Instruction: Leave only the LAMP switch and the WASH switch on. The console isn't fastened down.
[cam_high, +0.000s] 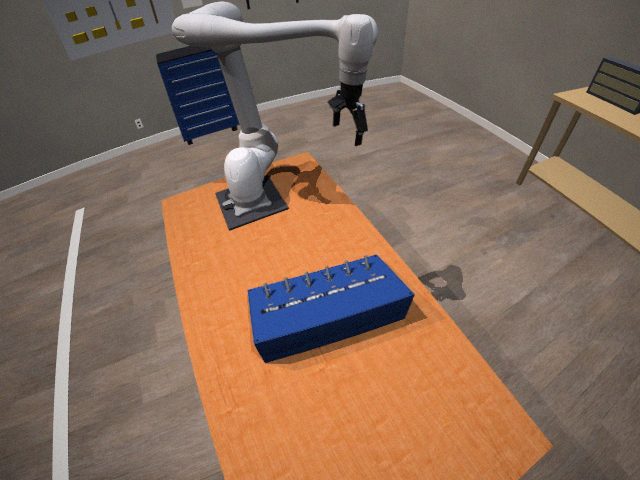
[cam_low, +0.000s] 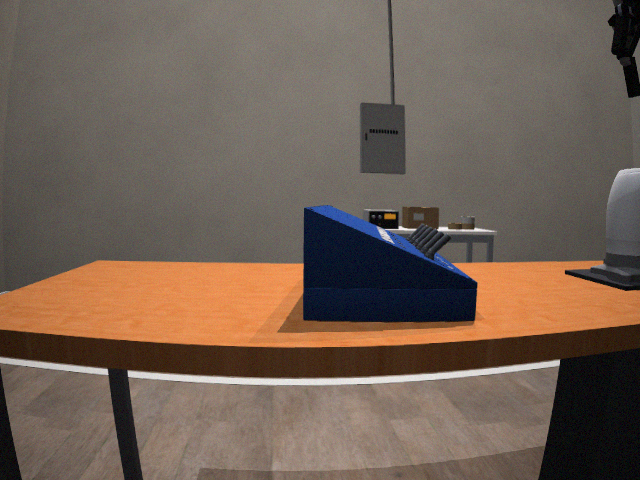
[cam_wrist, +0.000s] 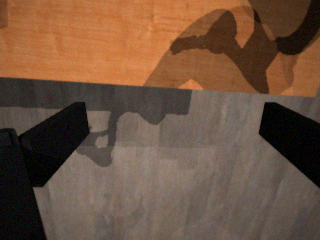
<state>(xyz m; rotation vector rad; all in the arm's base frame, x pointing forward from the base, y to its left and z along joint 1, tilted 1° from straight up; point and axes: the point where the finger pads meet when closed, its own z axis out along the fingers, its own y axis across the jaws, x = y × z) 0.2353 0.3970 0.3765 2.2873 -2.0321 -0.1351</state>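
The blue console (cam_high: 330, 322) (cam_low: 361, 273) stands on the orange table with a sloping top. Six grey toggle levers stand in a row on its slope, including one at the left end (cam_high: 267, 290) and one at the right end (cam_high: 367, 262). All lean about the same way, towards the low edge on the arm's side. A row of labels lies beside them; the letters are too blurred to read surely, so which levers are LAMP and WASH, and which are on, I cannot tell. My gripper (cam_high: 347, 133) (cam_wrist: 173, 118) is wide open and empty, high up and far from the console.
The orange table (cam_high: 320, 413) (cam_low: 180, 294) (cam_wrist: 75, 40) carries the console and the arm's dark base plate (cam_high: 278, 203). In the wrist view the table's edge and wooden floor (cam_wrist: 200, 200) lie below the fingers. A wooden shelf table stands right, a blue drawer cabinet (cam_high: 199, 95) behind the arm.
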